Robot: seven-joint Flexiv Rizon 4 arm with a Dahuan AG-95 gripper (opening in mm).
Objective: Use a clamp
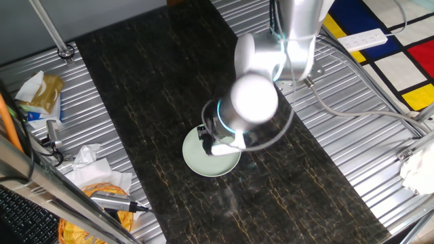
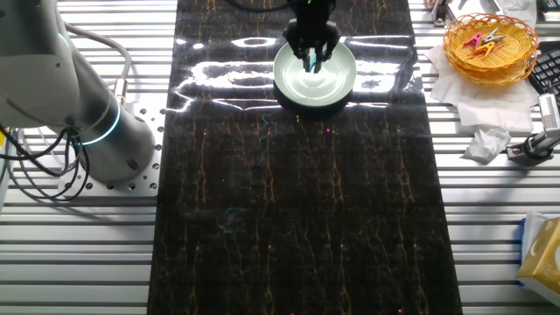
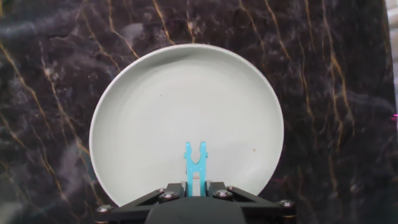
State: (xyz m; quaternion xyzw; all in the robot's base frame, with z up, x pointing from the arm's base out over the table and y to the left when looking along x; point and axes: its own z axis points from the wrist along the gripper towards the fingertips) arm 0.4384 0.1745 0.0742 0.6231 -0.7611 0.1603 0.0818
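Note:
In the hand view a small teal clamp sticks out from between my black fingers, its two prongs pointing out over the pale green plate. My gripper is shut on the clamp's handle end. The plate lies on the dark marble mat, and the gripper hangs over its near part. In the other fixed view the gripper hovers above the plate with the teal clamp just showing. In one fixed view the arm hides the gripper, and only part of the plate shows.
A yellow wicker basket with coloured clips stands on white paper at the mat's side. Crumpled tissue and a tool lie nearby. The arm's base stands on the slatted metal table beside the mat.

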